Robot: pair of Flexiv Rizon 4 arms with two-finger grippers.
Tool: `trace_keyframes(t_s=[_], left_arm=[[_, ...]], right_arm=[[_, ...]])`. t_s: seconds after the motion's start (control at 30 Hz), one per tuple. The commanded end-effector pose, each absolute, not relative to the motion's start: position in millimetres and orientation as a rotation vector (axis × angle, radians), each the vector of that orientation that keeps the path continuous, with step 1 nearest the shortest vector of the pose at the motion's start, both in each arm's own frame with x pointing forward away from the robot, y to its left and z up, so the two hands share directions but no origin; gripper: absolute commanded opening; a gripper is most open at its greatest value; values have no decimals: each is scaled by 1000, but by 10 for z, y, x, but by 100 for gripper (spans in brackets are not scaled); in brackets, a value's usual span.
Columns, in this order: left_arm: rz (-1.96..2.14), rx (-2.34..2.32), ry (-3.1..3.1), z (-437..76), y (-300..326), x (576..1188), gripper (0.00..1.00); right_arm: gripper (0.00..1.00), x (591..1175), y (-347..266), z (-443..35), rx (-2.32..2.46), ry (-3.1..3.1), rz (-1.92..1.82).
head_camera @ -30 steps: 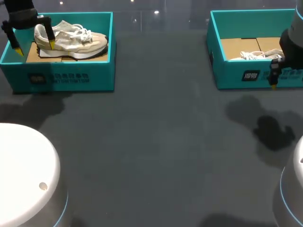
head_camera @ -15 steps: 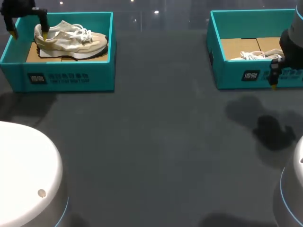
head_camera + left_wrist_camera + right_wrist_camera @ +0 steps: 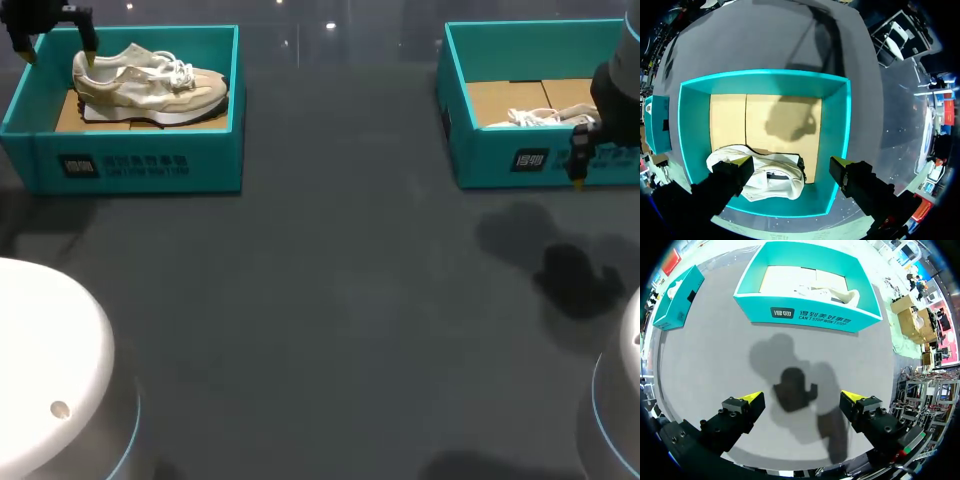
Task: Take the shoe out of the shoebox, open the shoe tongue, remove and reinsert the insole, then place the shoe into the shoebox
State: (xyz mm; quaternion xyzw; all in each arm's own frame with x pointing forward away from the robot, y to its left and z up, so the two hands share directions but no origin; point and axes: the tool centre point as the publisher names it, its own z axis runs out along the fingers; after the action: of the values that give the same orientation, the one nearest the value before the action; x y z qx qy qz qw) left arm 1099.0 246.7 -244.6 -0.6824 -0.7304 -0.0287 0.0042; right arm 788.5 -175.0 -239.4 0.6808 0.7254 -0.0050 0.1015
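So at this point the cream and beige lace-up sneaker [image 3: 150,85] was sitting on its sole inside the teal cardboard shoebox [image 3: 140,165] at the far left of the dark grey table [image 3: 330,300], nobody holding it. The left pincer [image 3: 791,164] hung above the heel end of that box with its yellow-tipped fingers wide apart and nothing between them. From the wrist camera, one finger was over the heel and the other lined up roughly with the box's end wall. That's what would worry me: if it dropped straight down from there, the outer finger looked likely to land on the rim and crush or shove the box instead of going in beside the shoe. Even with a clean grab on the heel alone, I'd guess the toe would sag and drag along the wall, and a light cardboard box could easily come up with it. The loose laces looked like a snag risk too. Over on the other side, the right pincer [image 3: 804,399] was also spread open and empty, hovering over bare table just in front of a second teal shoebox [image 3: 810,315] with a white-laced pale shoe [image 3: 827,290] in it. It was too far off to steady the left box if that one started sliding.
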Motion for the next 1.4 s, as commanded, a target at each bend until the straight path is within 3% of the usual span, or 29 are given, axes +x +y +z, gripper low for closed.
trace_keyframes(t_s=[0.03, 0.63, 1.4], left_arm=[[-42, -2125, -2270, -2439, 2492, 11162, 100], [-191, -2131, -2218, -2943, 2453, 11847, 100], [-121, -2055, -2289, -3268, 2673, 12048, 100]], right_arm=[[100, 7880, -1749, -2399, 2011, 2140, -15], [100, 7880, -1749, -2399, 2011, 2140, -15], [100, 7880, -1749, -2399, 2011, 2140, -15]])
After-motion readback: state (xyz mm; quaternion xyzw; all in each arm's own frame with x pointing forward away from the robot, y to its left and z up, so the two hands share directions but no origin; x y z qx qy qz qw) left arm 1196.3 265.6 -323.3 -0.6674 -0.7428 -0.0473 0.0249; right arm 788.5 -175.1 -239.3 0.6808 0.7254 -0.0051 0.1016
